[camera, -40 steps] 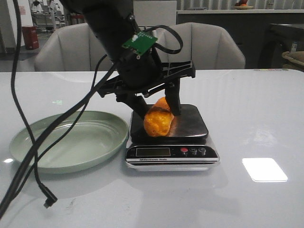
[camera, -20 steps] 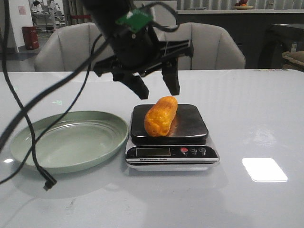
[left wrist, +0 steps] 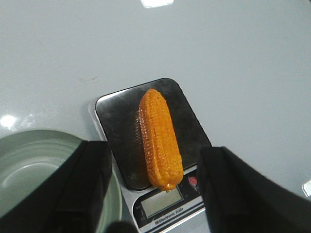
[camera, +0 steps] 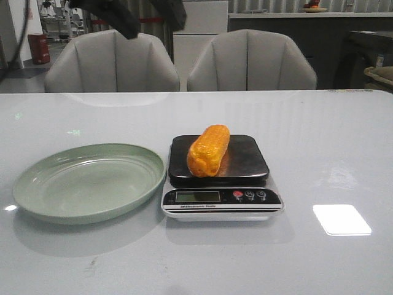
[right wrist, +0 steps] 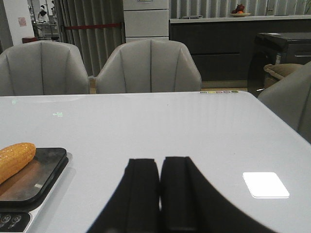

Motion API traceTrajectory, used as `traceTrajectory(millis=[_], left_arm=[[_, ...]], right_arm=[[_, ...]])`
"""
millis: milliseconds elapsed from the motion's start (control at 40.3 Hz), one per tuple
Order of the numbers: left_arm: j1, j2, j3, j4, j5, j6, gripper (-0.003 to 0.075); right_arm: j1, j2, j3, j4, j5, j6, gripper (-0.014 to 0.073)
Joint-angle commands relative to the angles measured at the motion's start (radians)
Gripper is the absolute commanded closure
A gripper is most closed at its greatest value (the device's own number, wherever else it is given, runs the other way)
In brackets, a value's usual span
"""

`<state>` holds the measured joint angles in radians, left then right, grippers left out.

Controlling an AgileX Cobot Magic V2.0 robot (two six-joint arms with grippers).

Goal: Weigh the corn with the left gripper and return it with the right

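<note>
The orange-yellow corn (camera: 209,149) lies on the dark platform of the kitchen scale (camera: 245,161), with one end over the platform's front edge. My left gripper (camera: 150,13) is open and empty, high above the table at the top edge of the front view. In the left wrist view its gripper (left wrist: 155,148) looks down on the corn (left wrist: 160,138) and the scale (left wrist: 116,126), with a black finger (left wrist: 82,189) on each side. My right gripper (right wrist: 159,161) is shut and empty, high over the table to the right of the corn (right wrist: 14,160) and the scale (right wrist: 43,170).
A pale green plate (camera: 37,184) sits just left of the scale and also shows in the left wrist view (left wrist: 29,160). Two grey chairs (camera: 252,61) stand behind the table. A bright light patch (camera: 341,219) lies on the table at the right.
My left gripper rose up and left to the top edge. The corn stays on the scale.
</note>
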<state>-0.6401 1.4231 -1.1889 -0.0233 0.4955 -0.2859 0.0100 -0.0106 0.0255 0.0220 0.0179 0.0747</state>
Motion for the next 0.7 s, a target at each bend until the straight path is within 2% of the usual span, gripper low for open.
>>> traceTrajectory(millis=[0,671], left_arm=[[0.01,-0.145,0.056,0.023,-0.096,-0.007,0.0261],[0.026,-1.013,0.582,0.244,-0.108,-0.007,0.0262]], right_arm=[[-0.002,-0.019,0.005,-0.011,-0.086,-0.003,0.0428],[-0.002,-0.019,0.005,-0.011,-0.086,-0.003,0.0428]])
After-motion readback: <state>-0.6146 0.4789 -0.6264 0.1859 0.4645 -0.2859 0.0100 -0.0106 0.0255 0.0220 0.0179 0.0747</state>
